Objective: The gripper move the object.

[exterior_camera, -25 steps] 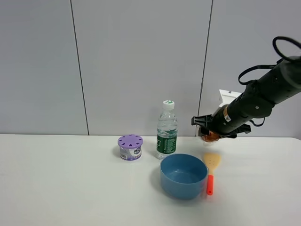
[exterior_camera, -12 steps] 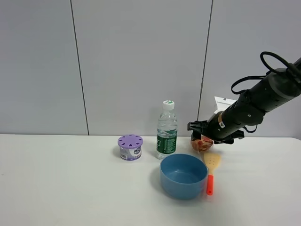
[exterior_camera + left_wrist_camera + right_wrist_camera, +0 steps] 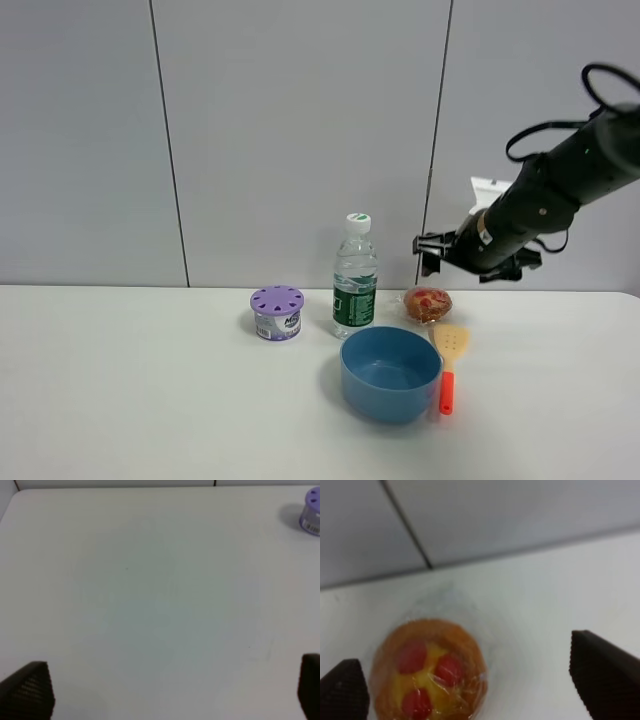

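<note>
Reading off the fingers first (Obs.): the right gripper (image 3: 432, 256) has its fingers (image 3: 602, 677) spread wide with nothing clamped. The object (image 3: 430, 672), a wrapped bun with red spots, lies on the table (image 3: 150, 400) below the gap. It is nearer one finger than the other.

Rev.: Contact anywhere?

Obs.: None. The high view shows clear air between the fingertips and the bun.

Rev.: Outward from there?

Obs.: Just beyond the bun, on the side away from the wall, sit the spatula (image 3: 449, 365) head and the blue bowl (image 3: 391, 372) rim. Whether the wrap touches either cannot be told. Further out to one side of the fingers stand the water bottle (image 3: 355, 278) and then the purple-lidded tub (image 3: 277, 312). The left gripper (image 3: 170, 690) is well apart from all of this, fingers wide over bare table, holding nothing.

Rev.: Step in hand?

Obs.: Judged, not seen: placement looks done, and what is left is probably clearing the arm away.

Rev.: Failure modes?

Obs.: Three.
1. The bun sits off-centre under the gap, so any dip of the wrist could bring the nearer tip onto the wrap and dent or drag it.
2. The crinkly film looks light and slippery, so a brush from a finger could slide the bun against the spatula or bowl.
3. A low sideways sweep toward the bottle could tip it, as it is tall and narrow.
</note>
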Controlling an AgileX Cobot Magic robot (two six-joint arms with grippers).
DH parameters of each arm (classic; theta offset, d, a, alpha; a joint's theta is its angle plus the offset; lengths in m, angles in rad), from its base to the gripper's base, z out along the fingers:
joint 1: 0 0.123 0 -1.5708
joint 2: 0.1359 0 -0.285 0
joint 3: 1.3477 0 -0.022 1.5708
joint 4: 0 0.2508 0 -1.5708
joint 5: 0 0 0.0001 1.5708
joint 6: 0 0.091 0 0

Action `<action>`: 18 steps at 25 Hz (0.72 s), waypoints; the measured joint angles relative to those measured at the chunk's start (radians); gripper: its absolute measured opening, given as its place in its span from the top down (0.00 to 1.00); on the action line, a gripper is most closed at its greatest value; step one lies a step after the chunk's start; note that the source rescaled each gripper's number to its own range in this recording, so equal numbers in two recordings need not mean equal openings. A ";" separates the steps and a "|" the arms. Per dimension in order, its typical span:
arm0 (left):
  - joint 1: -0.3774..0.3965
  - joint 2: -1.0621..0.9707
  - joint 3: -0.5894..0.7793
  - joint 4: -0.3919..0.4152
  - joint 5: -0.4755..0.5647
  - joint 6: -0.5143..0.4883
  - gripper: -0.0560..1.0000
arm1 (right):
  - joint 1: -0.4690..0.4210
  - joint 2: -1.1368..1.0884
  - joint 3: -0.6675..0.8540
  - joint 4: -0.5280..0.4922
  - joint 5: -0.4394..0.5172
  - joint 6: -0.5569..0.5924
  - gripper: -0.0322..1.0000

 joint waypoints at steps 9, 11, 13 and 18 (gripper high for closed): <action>0.000 0.000 0.000 0.000 0.000 0.000 0.00 | 0.144 -0.418 0.000 0.103 0.347 -0.568 0.32; 0.000 0.000 0.000 0.000 0.000 0.000 0.00 | 0.160 -0.515 0.000 0.182 0.412 -0.691 0.32; 0.000 0.000 0.000 0.000 0.000 0.000 0.00 | 0.171 -0.618 0.000 0.276 0.478 -0.799 0.32; 0.000 0.000 0.000 0.000 0.000 0.000 0.00 | 0.174 -0.840 0.000 0.483 0.623 -0.979 0.32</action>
